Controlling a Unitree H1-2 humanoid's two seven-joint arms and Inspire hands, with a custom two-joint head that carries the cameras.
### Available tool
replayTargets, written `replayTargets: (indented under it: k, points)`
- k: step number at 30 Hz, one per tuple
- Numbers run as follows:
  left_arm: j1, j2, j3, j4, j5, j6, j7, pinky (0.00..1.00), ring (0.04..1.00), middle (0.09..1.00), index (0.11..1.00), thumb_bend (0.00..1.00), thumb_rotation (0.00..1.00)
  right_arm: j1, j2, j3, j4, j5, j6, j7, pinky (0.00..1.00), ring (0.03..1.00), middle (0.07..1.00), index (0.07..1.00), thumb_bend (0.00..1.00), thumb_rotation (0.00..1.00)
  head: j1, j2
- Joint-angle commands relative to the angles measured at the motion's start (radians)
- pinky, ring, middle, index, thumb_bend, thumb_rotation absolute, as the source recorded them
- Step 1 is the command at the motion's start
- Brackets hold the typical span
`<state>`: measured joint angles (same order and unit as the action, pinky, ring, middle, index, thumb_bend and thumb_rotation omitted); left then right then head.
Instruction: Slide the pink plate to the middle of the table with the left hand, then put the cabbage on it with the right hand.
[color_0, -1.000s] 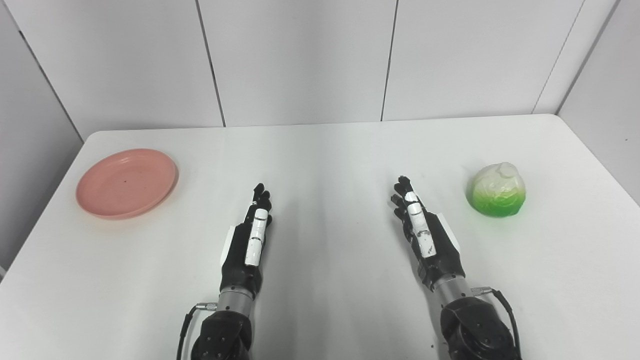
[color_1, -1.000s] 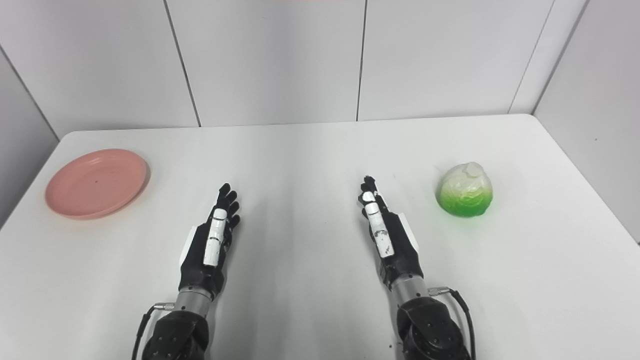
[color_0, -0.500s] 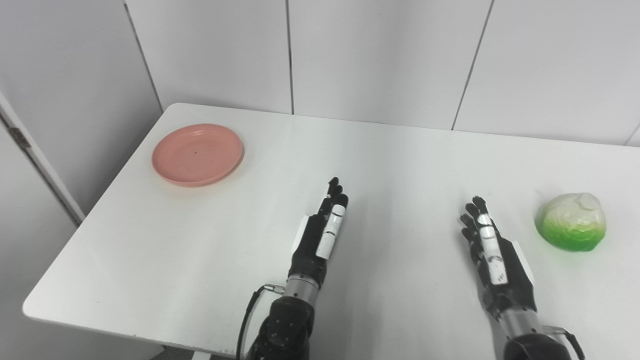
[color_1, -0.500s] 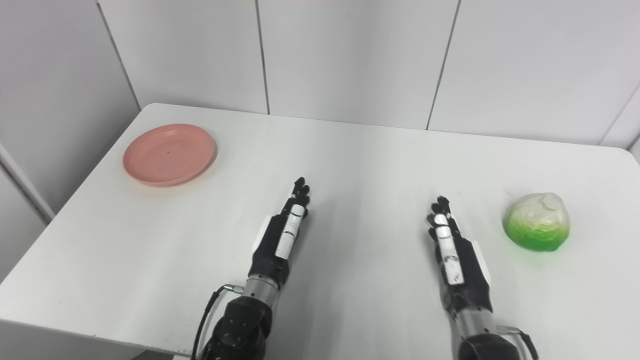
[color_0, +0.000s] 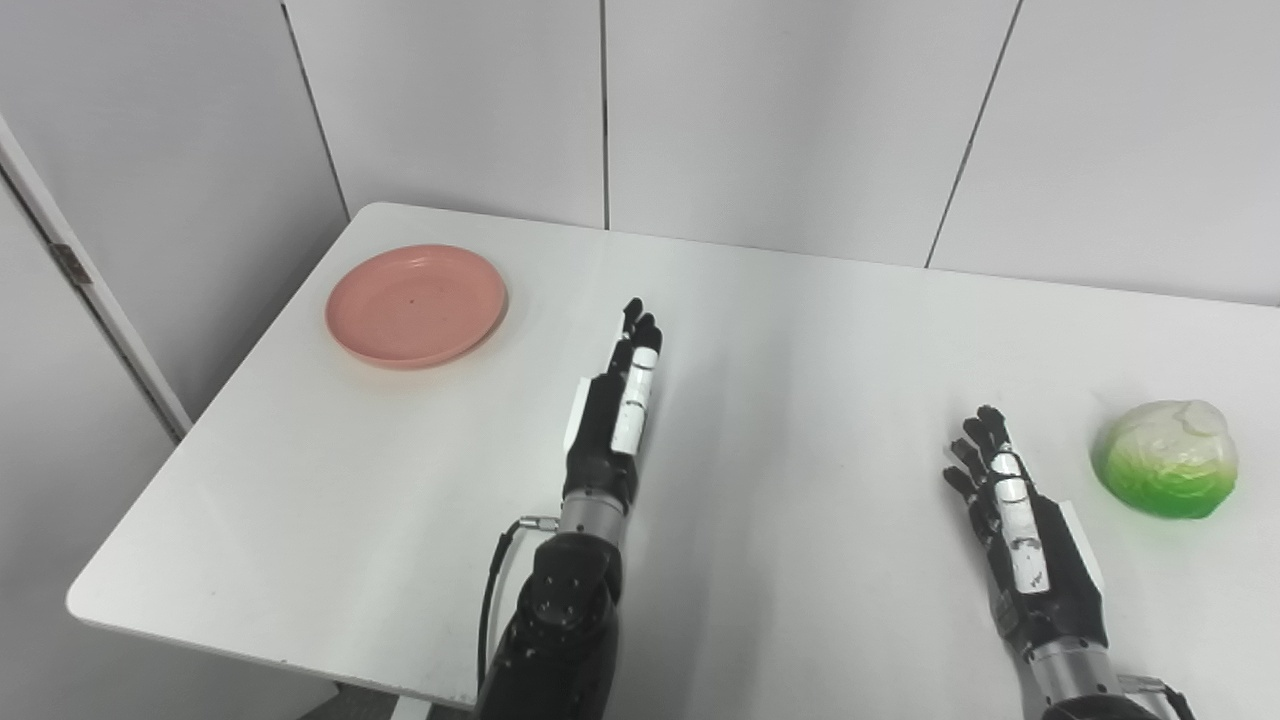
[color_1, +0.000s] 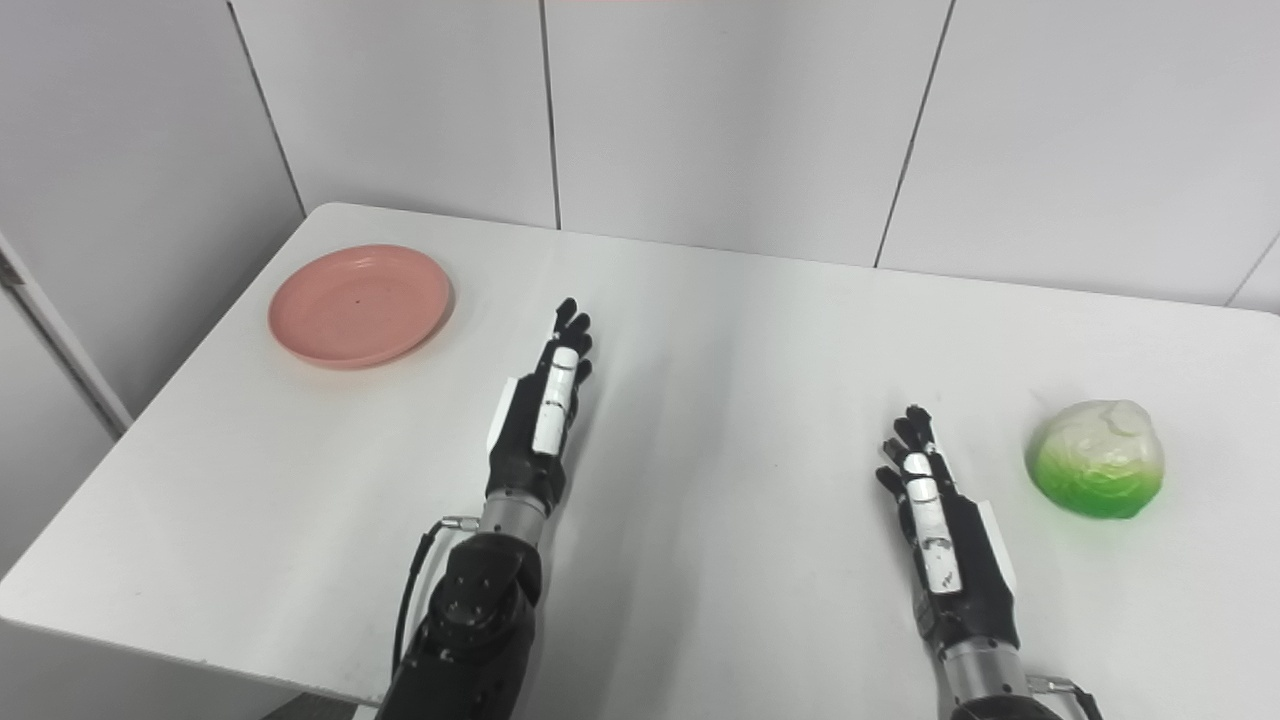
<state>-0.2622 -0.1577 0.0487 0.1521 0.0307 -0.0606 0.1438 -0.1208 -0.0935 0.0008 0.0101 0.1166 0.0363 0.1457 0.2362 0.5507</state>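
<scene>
One pink plate (color_0: 416, 305), one cabbage (color_0: 1166, 458), two empty hands

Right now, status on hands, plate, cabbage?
Left hand open, short of the pink plate. Right hand open beside the cabbage, not touching. Nothing between.

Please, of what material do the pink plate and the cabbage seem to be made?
The pink plate looks like plastic or melamine: one even matte pink, a thin raised rim, only soft highlights. Glazed ceramic is possible but would likely shine more. The cabbage looks like a plastic or rubber toy: its green is unnaturally vivid, fading to whitish on top, with moulded leaf ridges and a slight gloss.
</scene>
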Motion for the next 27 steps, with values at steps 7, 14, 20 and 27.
replayTargets:
  k: [7,14,20,27]
  points:
    - [-0.156,0.080,0.101,0.041,-0.034,-0.117,0.051,0.97,0.955,0.942,0.951,0.71,1.00,-0.017,-0.014,-0.009,0.010,0.010,-0.033,0.010,0.97,0.968,0.977,0.989,0.68,0.96,-0.010,-0.001]
    - [-0.221,0.181,0.193,0.044,-0.085,-0.086,0.075,0.91,0.909,0.912,0.914,0.77,1.00,-0.016,-0.014,-0.011,0.012,0.005,-0.040,0.008,0.97,0.967,0.979,0.993,0.69,0.96,-0.011,-0.003]
    - [-0.250,0.266,0.271,0.087,-0.132,-0.107,0.090,0.85,0.843,0.839,0.849,0.77,1.00,-0.015,-0.019,-0.010,0.014,0.005,-0.044,0.015,0.97,0.971,0.985,0.996,0.69,0.96,-0.010,-0.001]
    - [-0.306,0.342,0.328,0.186,-0.158,-0.121,0.124,0.76,0.784,0.772,0.787,0.81,1.00,-0.008,-0.021,-0.011,0.005,0.011,-0.041,0.019,0.98,0.973,0.987,0.998,0.69,0.96,-0.009,0.009]
